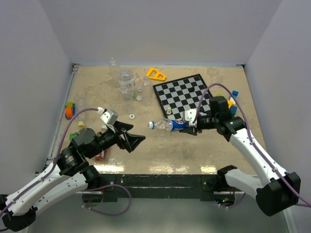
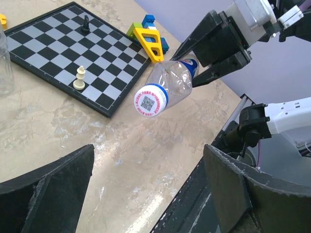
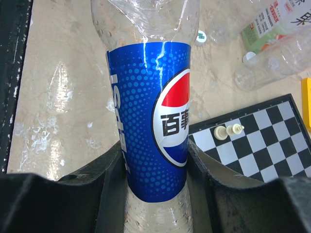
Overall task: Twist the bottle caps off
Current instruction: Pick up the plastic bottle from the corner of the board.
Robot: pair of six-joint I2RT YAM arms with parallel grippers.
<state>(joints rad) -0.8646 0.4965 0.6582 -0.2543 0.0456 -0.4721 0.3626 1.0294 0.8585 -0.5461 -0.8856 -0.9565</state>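
My right gripper (image 1: 188, 125) is shut on a clear bottle with a blue label (image 1: 173, 125) and holds it sideways above the table, neck to the left. In the right wrist view the fingers (image 3: 104, 179) clamp the label (image 3: 150, 121). The bottle's blue cap with a white printed top (image 2: 151, 101) is on the neck and faces my left gripper. My left gripper (image 1: 137, 141) is open and empty, below and left of the cap (image 1: 151, 125), apart from it. Its fingers (image 2: 53, 189) stand wide apart. A loose white cap (image 1: 131, 116) lies on the table.
A chessboard (image 1: 182, 92) with a few pieces lies right of centre, with a yellow triangle (image 1: 155, 74) behind it and coloured blocks (image 1: 233, 99) to its right. Clear bottles (image 1: 126, 82) stand at the back. Small coloured items (image 1: 70, 110) lie at the left edge.
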